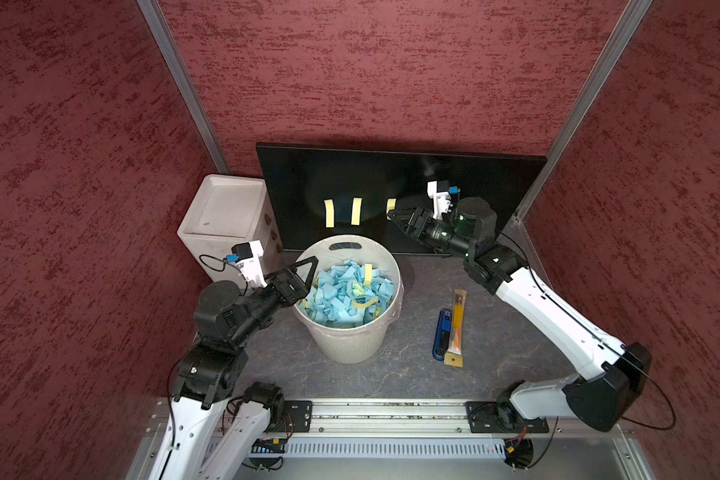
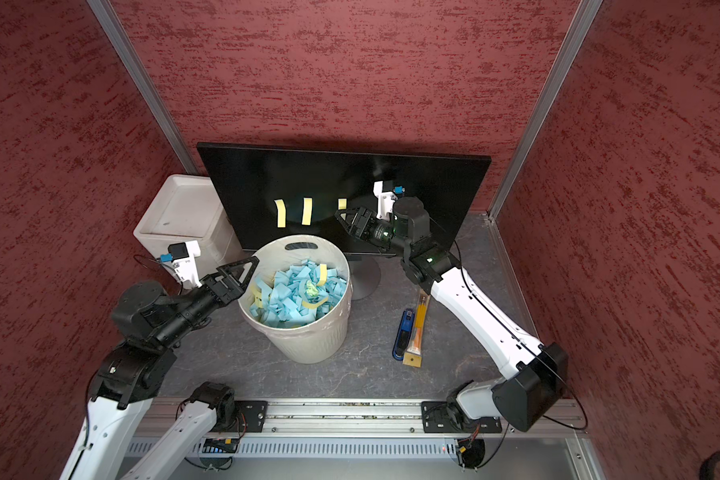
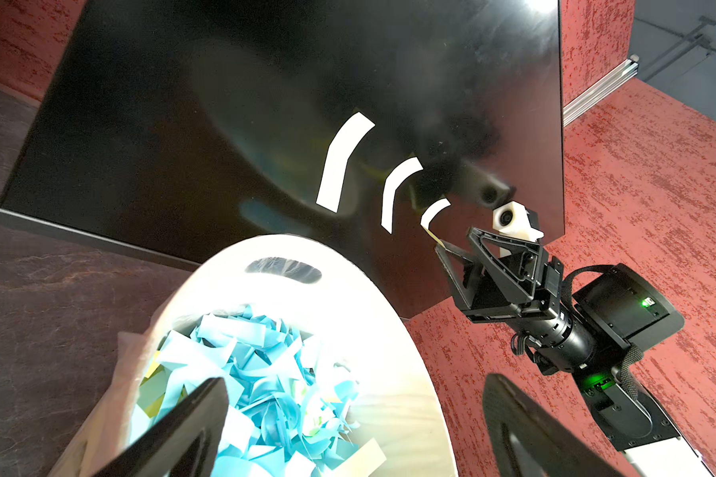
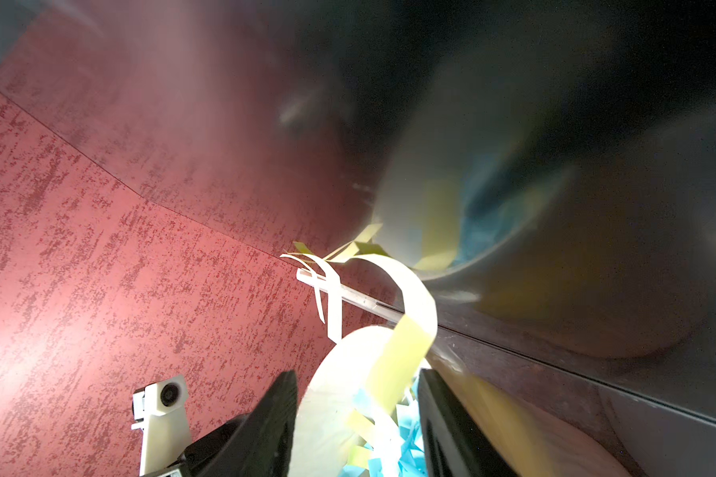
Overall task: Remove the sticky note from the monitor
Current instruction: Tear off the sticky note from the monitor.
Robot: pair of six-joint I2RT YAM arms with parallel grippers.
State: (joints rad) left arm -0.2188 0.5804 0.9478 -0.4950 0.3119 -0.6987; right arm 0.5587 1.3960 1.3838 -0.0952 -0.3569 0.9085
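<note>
Since the monitor [image 1: 350, 174] fills the back of the cell and stands upright on its foot, it is the largest thing at risk here: a hard push from an arm could rock or scratch its glossy face. In front of it stands the white bin [image 1: 350, 345], heaped with blue and yellow paper strips. The left gripper [image 1: 310, 276] hangs over the bin's left rim with its jaws spread wide and empty, well clear of the screen. The right gripper [image 1: 391, 215] is up against the lower middle of the screen. In the right wrist view its jaws stand part-way apart, one on each side of the loose end of the sticky note [image 4: 414, 297], without pinching it yet.

That note [image 1: 390, 204] is the rightmost of three yellow strips stuck on the screen. Its upper end adheres and its lower end curls away from the glass. The other two strips [image 1: 329, 213] [image 1: 356, 211] sit apart to its side.

I judge the main danger to be a missed pinch, as the curled strip is thin and could slip out as the jaws narrow. A jaw tip could also scrape the glass, or a sharp pull could tear the paper.
</note>
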